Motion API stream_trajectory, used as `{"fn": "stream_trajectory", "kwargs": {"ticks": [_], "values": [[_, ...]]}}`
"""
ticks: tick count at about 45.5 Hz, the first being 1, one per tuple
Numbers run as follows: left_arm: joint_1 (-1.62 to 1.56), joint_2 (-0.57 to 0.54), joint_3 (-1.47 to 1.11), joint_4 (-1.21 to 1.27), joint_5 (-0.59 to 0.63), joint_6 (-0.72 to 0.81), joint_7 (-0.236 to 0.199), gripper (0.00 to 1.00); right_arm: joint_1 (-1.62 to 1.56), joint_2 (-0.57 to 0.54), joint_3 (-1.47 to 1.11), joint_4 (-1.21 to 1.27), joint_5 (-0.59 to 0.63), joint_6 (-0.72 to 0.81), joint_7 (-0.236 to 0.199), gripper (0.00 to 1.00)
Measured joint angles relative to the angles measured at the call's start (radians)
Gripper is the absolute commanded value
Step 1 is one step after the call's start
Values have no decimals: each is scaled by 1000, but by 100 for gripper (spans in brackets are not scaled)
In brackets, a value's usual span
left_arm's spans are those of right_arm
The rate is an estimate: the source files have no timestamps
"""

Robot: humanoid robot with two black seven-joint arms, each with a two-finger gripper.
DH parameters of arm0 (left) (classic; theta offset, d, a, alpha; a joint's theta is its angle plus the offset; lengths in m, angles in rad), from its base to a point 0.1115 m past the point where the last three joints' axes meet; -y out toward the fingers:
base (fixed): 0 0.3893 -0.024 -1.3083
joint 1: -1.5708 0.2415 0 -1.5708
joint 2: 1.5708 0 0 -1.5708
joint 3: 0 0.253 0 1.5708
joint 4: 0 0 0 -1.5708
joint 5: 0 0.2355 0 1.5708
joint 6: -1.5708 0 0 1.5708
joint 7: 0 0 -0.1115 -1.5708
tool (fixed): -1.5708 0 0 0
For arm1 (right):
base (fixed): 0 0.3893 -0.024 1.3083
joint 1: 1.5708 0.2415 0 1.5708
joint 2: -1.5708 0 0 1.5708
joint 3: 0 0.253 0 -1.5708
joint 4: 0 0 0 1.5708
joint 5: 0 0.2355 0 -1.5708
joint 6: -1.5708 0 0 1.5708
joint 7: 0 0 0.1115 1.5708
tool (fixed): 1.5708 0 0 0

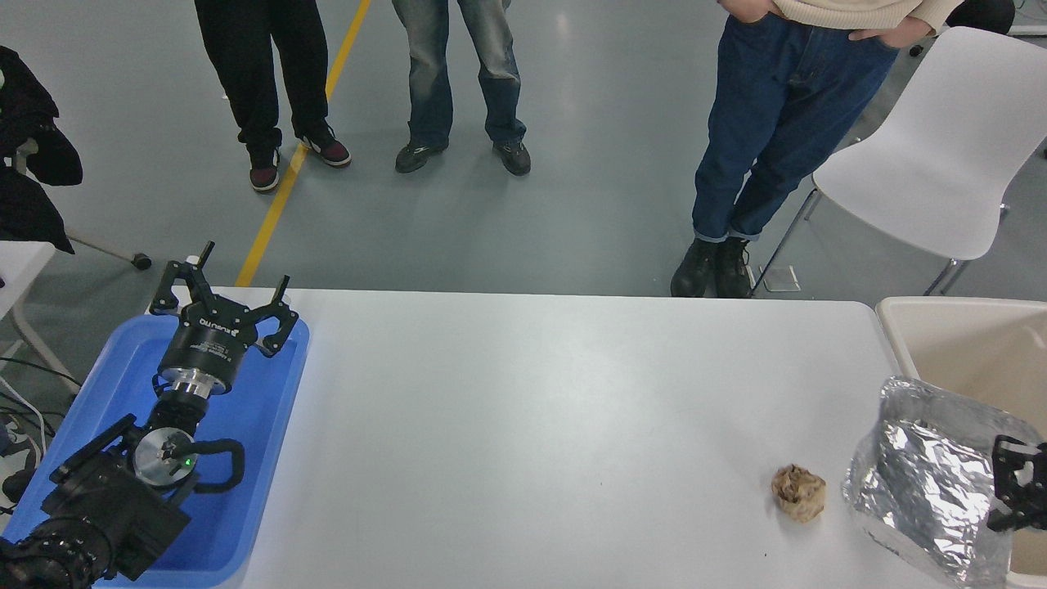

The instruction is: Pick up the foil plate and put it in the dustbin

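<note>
now | right tool (1017, 484) edge-cropped | foil plate (924, 474) overlaps dustbin (965, 343)

The foil plate (920, 474) is shiny silver with many crinkles. The dustbin (908, 315) is cream with a tan inside. Near the table's (532, 425) left edge, which is white, the tray (270, 425) is blue. The paper ball (798, 492) is brown. Both grippers are black.

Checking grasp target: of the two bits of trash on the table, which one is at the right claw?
The foil plate, shiny crinkled silver, tilted up at the right claw by the dustbin. The small brown paper ball lies apart, untouched, on the table.
</note>
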Motion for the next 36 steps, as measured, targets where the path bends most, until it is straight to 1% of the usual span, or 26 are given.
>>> {"fn": "stream_trajectory", "kwargs": {"ticks": [9,21,36], "values": [[0,0,0,0,0,0,0,100,177,30,-76,1,-1,26,0,0],[0,0,0,0,0,0,0,100,353,128,-167,1,9,39,0,0],[0,0,0,-1,0,0,0,100,476,202,-219,1,13,43,0,0]]}}
